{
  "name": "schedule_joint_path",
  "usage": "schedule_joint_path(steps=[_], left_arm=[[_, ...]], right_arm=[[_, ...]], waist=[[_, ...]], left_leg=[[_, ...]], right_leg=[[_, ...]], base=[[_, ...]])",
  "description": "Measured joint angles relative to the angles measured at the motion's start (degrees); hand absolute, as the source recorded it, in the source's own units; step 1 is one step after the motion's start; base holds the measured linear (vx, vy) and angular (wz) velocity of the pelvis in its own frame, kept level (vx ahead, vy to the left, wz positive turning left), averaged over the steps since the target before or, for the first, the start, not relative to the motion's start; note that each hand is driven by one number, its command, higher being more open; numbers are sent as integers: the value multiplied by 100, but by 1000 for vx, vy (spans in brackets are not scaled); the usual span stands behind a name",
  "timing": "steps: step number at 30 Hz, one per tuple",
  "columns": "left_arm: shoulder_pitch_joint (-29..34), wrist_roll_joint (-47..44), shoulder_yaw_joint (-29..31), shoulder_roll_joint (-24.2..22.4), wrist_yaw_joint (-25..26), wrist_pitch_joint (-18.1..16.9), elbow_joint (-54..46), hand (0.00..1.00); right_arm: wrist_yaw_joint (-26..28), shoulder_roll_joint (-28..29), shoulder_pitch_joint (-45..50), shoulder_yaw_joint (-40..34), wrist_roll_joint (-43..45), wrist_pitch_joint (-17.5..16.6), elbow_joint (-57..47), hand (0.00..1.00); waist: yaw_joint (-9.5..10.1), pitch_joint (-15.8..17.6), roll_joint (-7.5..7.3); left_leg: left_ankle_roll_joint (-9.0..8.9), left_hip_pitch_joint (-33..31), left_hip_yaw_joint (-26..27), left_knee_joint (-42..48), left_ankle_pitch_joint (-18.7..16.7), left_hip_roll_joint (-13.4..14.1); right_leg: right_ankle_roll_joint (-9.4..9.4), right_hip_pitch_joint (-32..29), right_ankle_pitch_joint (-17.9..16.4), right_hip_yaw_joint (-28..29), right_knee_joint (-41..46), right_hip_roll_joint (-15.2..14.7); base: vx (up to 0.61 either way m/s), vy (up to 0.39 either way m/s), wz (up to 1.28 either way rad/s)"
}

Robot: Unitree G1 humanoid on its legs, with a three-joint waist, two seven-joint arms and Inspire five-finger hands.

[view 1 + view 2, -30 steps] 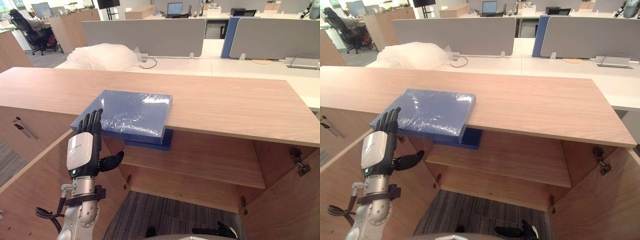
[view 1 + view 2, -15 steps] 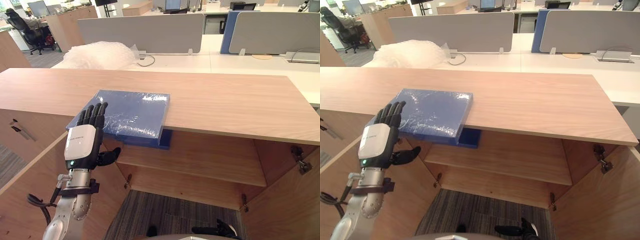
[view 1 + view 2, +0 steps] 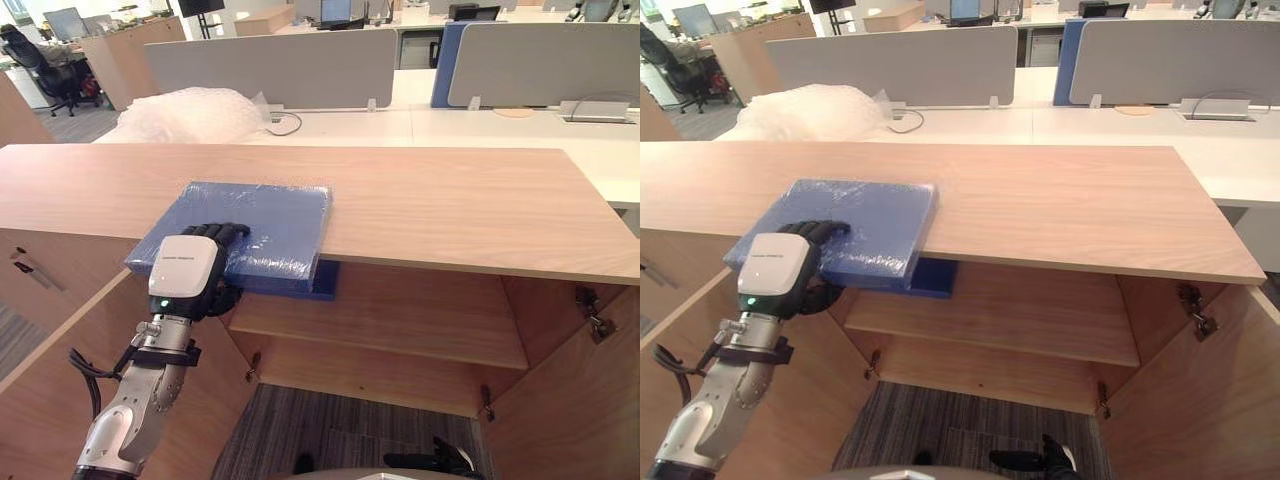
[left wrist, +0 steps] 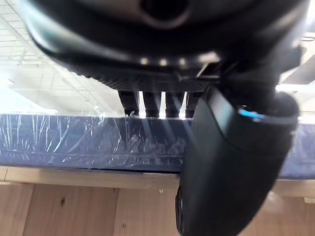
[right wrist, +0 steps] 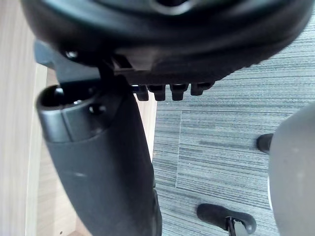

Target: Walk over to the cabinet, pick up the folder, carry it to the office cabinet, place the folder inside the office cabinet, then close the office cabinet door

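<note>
One step is begun: the left robot hand (image 3: 186,276) pinches the flat blue film-wrapped folder (image 3: 272,213) on the light wooden cabinet (image 3: 450,208); carrying, shelving and door-closing remain.

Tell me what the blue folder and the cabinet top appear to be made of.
The folder: blue card or plastic, probably, sealed in clear glossy film; it shows wrinkles and glints. The cabinet top: matte light wood grain, possibly laminate or veneer board.

The folder (image 3: 270,215) lies on the cabinet top (image 3: 450,200), overhanging its front edge above the shelf (image 3: 400,320).
</note>
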Motion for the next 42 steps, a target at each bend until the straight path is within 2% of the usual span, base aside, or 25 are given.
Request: schedule_joint_path(steps=[4,7,10,13,16,19,20,21,22,25,26,28,29,31,36,42], left_arm=[[-391,28,9,47,141,8,145,0],[-523,141,8,92,224,7,190,0],[-625,127,10,92,244,16,189,0],[-563,39,30,-37,259,110,-31,0],[-64,-367,244,-387,158,98,-920,0],[388,-968,446,-708,39,-170,-1692,0],[581,-1514,597,-847,-40,-337,-1992,0],[757,-2133,786,-1024,-126,-512,-2257,0],[830,-2410,864,-1131,-156,-578,-2354,0],[1253,-3835,1310,-1907,-164,-758,-2777,0],[1348,-4121,1399,-2073,-170,-767,-2846,0],[1751,-5506,1571,-2682,-112,-770,-3100,0],[1817,-5711,1586,-2825,-70,-769,-3136,0],[1924,-6418,1574,-3246,167,-768,-3152,0],[1943,-7062,1210,-3547,276,-768,-3162,0],[1895,-7152,805,-3590,129,-769,-3163,0]], right_arm=[[13,-39,-3,5,1,0,0,100],[12,-50,-31,0,2,-1,-2,100],[11,-45,-32,-4,2,-1,-2,100],[-11,-21,-31,20,34,-2,-8,100],[-34,0,143,249,365,-6,-461,100],[-87,41,552,394,798,5,-1710,100],[-74,43,826,461,1005,-5,-2568,100],[16,49,1089,493,1217,-96,-3492,100],[59,61,1199,490,1307,-174,-3891,100],[43,426,1653,137,1619,-495,-5849,100],[-62,564,1705,37,1607,-549,-6158,100],[-904,758,1863,-11,1313,-690,-7228,100],[-1051,762,1871,-36,1250,-693,-7414,100],[-1706,767,1883,-62,949,-694,-7970,100],[-2619,766,1887,-13,168,-613,-8588,100],[-3152,735,1820,265,-512,-571,-9240,100]], waist=[[-29,-21,30],[-118,-33,46],[-118,-30,28],[-107,-14,-22],[-127,-52,-103],[-142,-53,-118],[-201,-56,-120],[-237,-56,-118],[-248,-56,-118],[-285,-53,-125],[-294,-51,-125],[-320,-44,-136],[-320,-38,-145],[-322,-37,-161],[-356,-58,-119],[-483,-123,-25]], left_leg=[[-12,83,81,-3,-25,0],[-21,88,90,-4,-36,-2],[-24,87,89,-3,-40,-5],[-22,77,85,-3,-50,-12],[-9,-82,94,3,-51,-6],[29,-168,95,35,-16,2],[30,-159,91,36,-15,12],[30,-161,91,36,-17,31],[31,-160,92,36,-18,42],[20,-168,102,36,-50,78],[19,-169,108,36,-59,80],[12,-174,159,36,-99,80],[12,-173,169,36,-99,76],[13,-157,202,36,-99,71],[29,-140,244,36,-84,63],[35,-128,277,38,-78,60]], right_leg=[[0,43,0,79,0,-5],[1,42,-1,91,-4,-7],[2,43,-2,92,-7,-8],[12,38,-8,91,-8,-12],[10,-136,-7,116,3,-10],[16,-228,38,112,13,4],[10,-227,66,113,21,14],[7,-237,95,116,23,33],[6,-242,108,121,25,42],[11,-276,119,144,51,67],[11,-282,119,153,54,67],[14,-318,120,224,66,52],[14,-321,120,229,67,46],[15,-320,119,249,71,28],[19,-320,117,272,75,10],[19,-331,116,309,76,3]], base=[[-25,9,-10],[-10,2,-2],[0,0,0],[0,0,0],[12,-5,-1],[43,-19,-1],[36,-30,-2],[20,-26,-3],[8,-28,-6],[-9,-25,-5],[-15,-7,-9],[-17,6,-12],[-24,13,-9],[-32,10,-7],[-30,3,-4],[-20,-3,-3]])
